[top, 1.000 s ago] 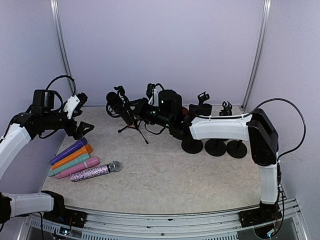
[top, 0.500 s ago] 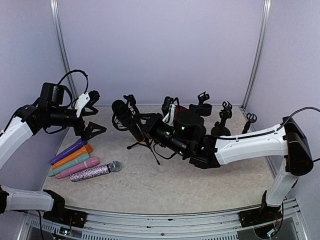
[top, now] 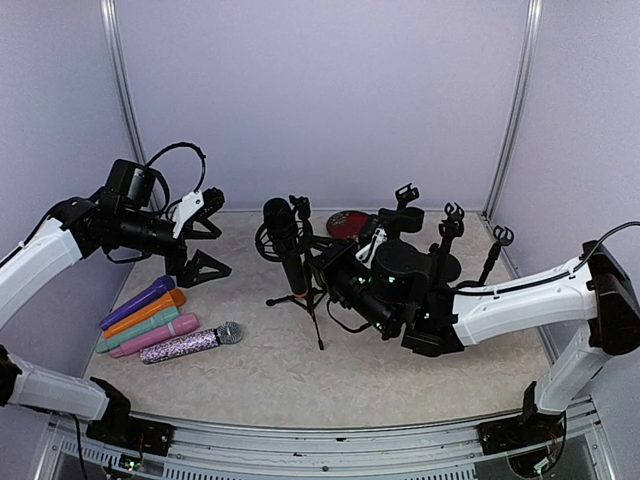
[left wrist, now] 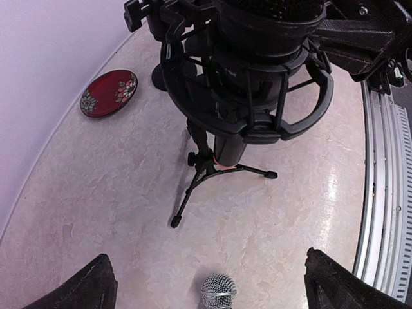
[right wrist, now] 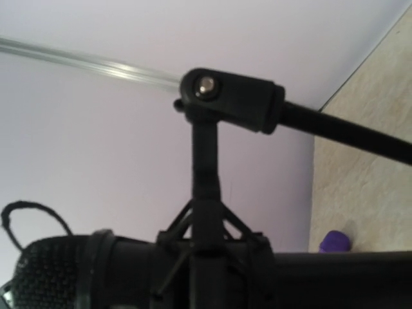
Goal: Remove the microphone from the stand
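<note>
A black microphone (top: 284,232) sits upright in a ring shock mount on a small black tripod stand (top: 303,296) at mid table. My right gripper (top: 326,262) is at the stand's right side and appears shut on the stand behind the mount; its fingers are hidden. In the right wrist view the microphone (right wrist: 161,273) and the stand's arm joint (right wrist: 225,96) fill the frame. My left gripper (top: 205,236) is open and empty, left of the microphone and apart from it. In the left wrist view its fingers (left wrist: 90,286) frame the microphone (left wrist: 257,29) and the tripod (left wrist: 215,170).
Several coloured handheld microphones (top: 150,315) lie in a row at the left, the glittery one (top: 190,343) nearest; its silver head (left wrist: 217,293) shows below the left gripper. A red plate (top: 347,222) and empty black stands (top: 450,230) are at the back right.
The right arm has carried the stand with the microphone from the back toward mid table and turned it upright. The left gripper has moved right toward it, still open.
</note>
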You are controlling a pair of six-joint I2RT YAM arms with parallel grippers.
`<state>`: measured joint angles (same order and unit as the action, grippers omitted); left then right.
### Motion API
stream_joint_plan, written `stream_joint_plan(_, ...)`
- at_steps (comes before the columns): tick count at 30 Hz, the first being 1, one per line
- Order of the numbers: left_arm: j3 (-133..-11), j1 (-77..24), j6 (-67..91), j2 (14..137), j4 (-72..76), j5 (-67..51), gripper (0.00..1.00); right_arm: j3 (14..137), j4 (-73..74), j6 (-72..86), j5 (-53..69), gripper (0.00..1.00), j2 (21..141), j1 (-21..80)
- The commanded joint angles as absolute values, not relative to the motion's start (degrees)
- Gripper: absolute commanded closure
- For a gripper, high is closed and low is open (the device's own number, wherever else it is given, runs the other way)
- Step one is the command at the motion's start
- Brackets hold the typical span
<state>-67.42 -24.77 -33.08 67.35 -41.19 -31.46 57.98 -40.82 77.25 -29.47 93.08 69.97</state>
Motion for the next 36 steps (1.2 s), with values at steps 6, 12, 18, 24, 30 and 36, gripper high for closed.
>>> stream_joint_plan(6, -72.7, -27.1, -36.7, 69.0, -45.9, -31.1, 0.01, 59.0, -29.3, 66.2, -33.9, 0.43, 86.0, 69.5)
stream_joint_plan(12, -75.9, -28.3, -36.1, 70.0, -47.4, -31.3, 0.01, 59.1, -20.8, 50.4, -33.3, 0.26, 82.7, 68.6)
stream_joint_plan(18, -82.3, -32.6, -34.1, 73.3, -47.2, -32.3, 0.01, 58.1, -17.5, 38.2, -28.6, 0.31, 78.5, 66.1)
stream_joint_plan(24, -87.5, -39.2, -32.6, 79.0, -45.3, -30.6, 0.01, 60.2, -14.1, 35.4, -25.1, 0.36, 78.0, 64.8)
stream_joint_plan(30, -88.9, -40.6, -32.3, 82.3, -41.8, -28.3, 0.02, 61.2, -14.0, 34.2, -21.6, 0.43, 79.3, 64.8)
stream_joint_plan(36, -91.1, -41.0, -32.9, 84.6, -43.1, -31.5, 0.15, 65.2, -12.4, 34.3, -18.2, 0.49, 84.1, 64.7)
